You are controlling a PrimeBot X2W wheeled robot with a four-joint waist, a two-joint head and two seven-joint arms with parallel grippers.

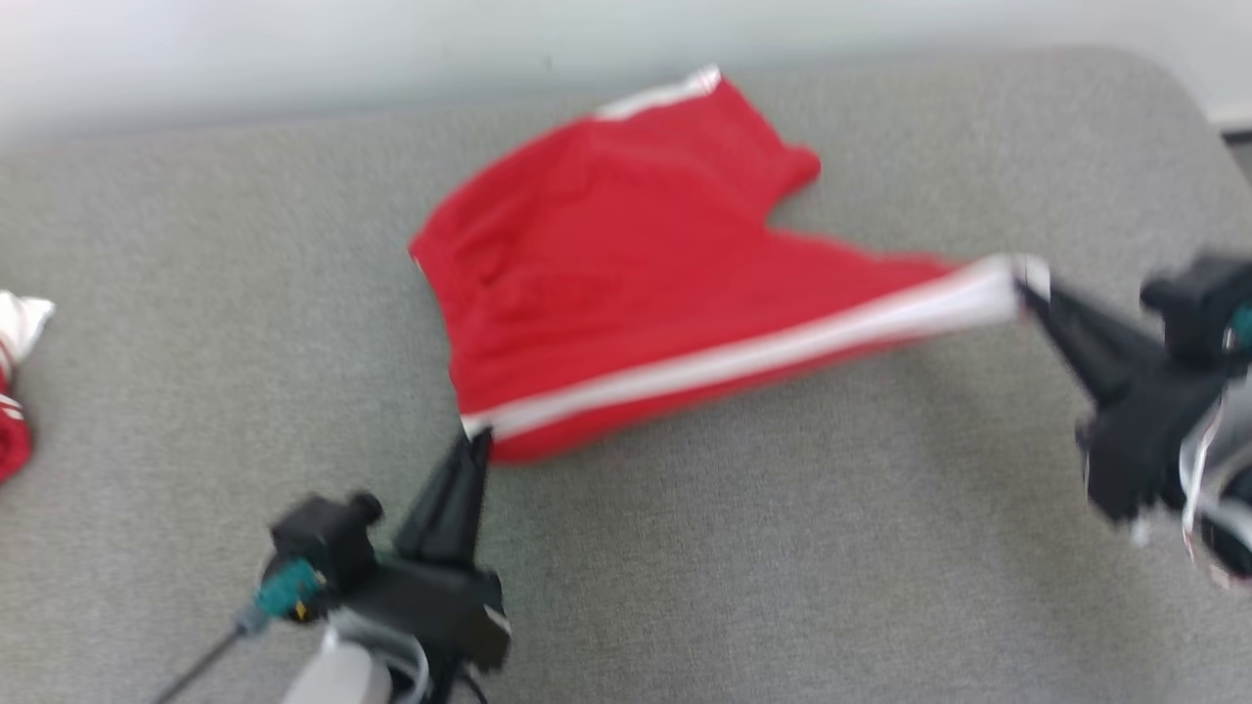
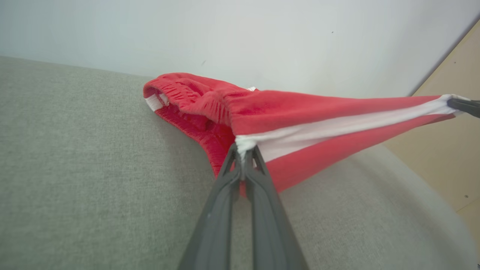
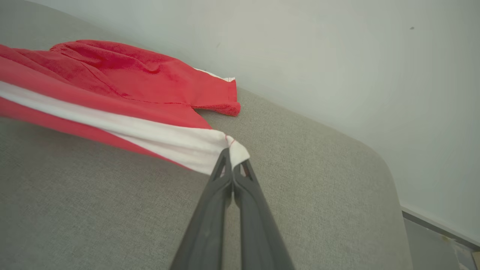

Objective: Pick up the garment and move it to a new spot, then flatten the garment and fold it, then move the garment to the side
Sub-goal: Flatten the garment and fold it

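**Holding a red garment taut between both grippers above a grey cushion**

Pinching the garment (image 1: 626, 284) at two corners, the grippers stretch one edge of it into a straight line. It is a pair of red shorts. A white side stripe (image 1: 743, 357) runs along the stretched edge from one gripper to the other.

The left gripper (image 1: 477, 440) has its fingers pressed together on the waistband end of that stripe, with white cloth bunched between the tips. The right gripper (image 1: 1027, 288) is likewise clamped on the hem end of the stripe, and a small fold of white fabric sticks out past its tips.

The gripped edge hangs just above the grey padded surface (image 1: 782, 587) and casts a shadow on it. The rest of the garment slopes down and lies on the surface towards the white wall (image 1: 293, 49). The gathered waistband (image 2: 176, 93) sags open on the left, and the other leg points at the wall, with a white stripe along its far edge.

A bundle of red and white cloth (image 1: 15, 381) lies at the left edge of the surface, well apart from the garment. The head view is blurred.
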